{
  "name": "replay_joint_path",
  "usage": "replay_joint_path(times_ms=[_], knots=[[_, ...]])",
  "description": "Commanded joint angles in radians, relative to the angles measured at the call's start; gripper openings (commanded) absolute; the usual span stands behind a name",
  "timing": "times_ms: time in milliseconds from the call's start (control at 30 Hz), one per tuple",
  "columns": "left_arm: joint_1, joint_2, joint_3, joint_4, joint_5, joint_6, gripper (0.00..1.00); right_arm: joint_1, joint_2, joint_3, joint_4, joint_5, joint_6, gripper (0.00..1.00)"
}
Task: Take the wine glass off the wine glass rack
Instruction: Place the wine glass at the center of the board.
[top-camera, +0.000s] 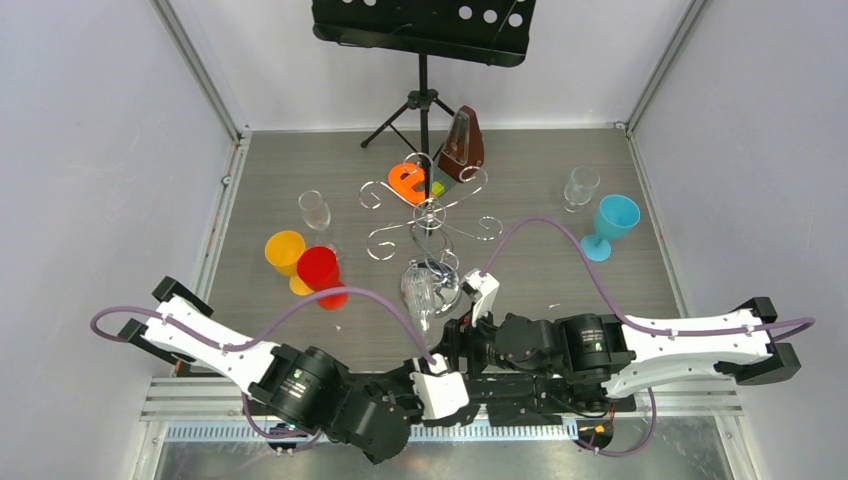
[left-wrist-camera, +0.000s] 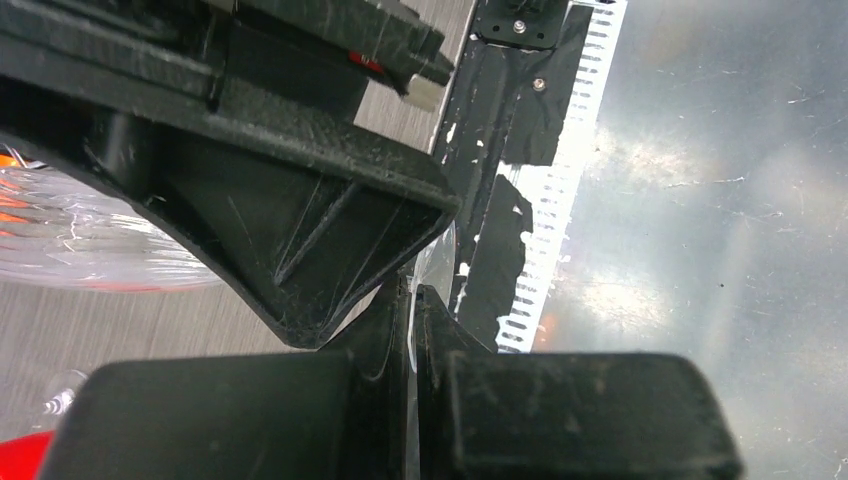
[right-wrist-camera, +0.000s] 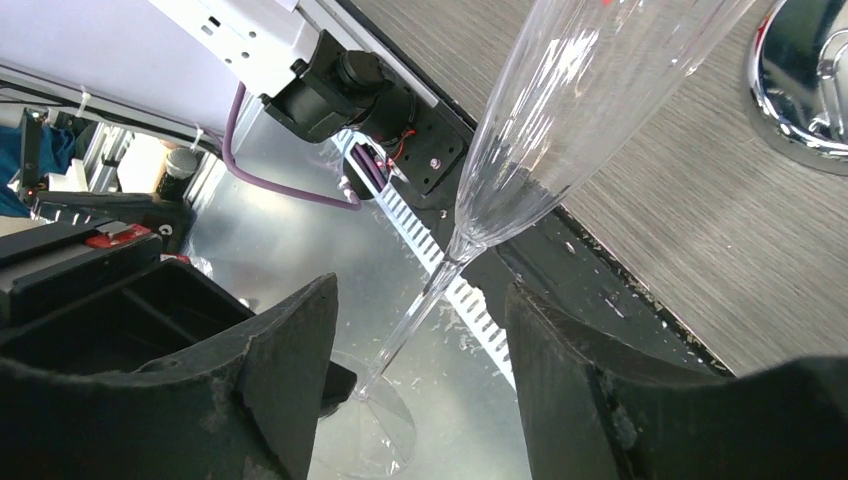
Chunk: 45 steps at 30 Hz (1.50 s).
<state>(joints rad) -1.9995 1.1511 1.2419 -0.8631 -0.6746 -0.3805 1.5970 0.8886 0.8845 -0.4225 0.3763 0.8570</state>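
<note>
Top external: wine glass looks clear of the rack, tilted by the table's near edge. Left pincer seems clamped on its foot; right pincer wide, straddling the stem. Set-down remains.

In the right wrist view the wine glass runs off the top edge, rim unseen, and the wine glass rack shows only a slice of chrome base. From above the glass's foot is lost, and the music stand is cropped.
</note>
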Motion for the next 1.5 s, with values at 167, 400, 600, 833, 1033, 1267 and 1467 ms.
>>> replay_joint_path(times_ms=[167,400,600,833,1033,1267,1467], knots=[[-0.048,0.000,0.033,0.083,-0.134,0.018,0.00,-0.011,0.028,-0.024,0.112,-0.052,0.054,0.57],[-0.068,-0.001,0.013,0.133,-0.161,0.034,0.00,-0.019,0.024,-0.053,0.142,-0.068,0.073,0.40],[-0.071,0.003,0.001,0.139,-0.148,0.014,0.00,-0.022,0.016,-0.074,0.160,-0.080,0.082,0.17],[-0.073,0.017,-0.016,0.145,-0.122,-0.019,0.00,-0.027,0.020,-0.094,0.195,-0.102,0.087,0.06],[-0.074,0.021,-0.045,0.169,-0.101,-0.030,0.22,-0.028,0.026,-0.101,0.212,-0.126,0.065,0.06],[-0.067,0.003,-0.088,0.199,-0.116,-0.032,0.46,-0.029,0.005,-0.109,0.172,-0.075,-0.022,0.06],[0.006,-0.092,-0.198,0.317,-0.028,-0.008,0.54,-0.029,-0.019,-0.133,0.141,-0.013,-0.188,0.06]])
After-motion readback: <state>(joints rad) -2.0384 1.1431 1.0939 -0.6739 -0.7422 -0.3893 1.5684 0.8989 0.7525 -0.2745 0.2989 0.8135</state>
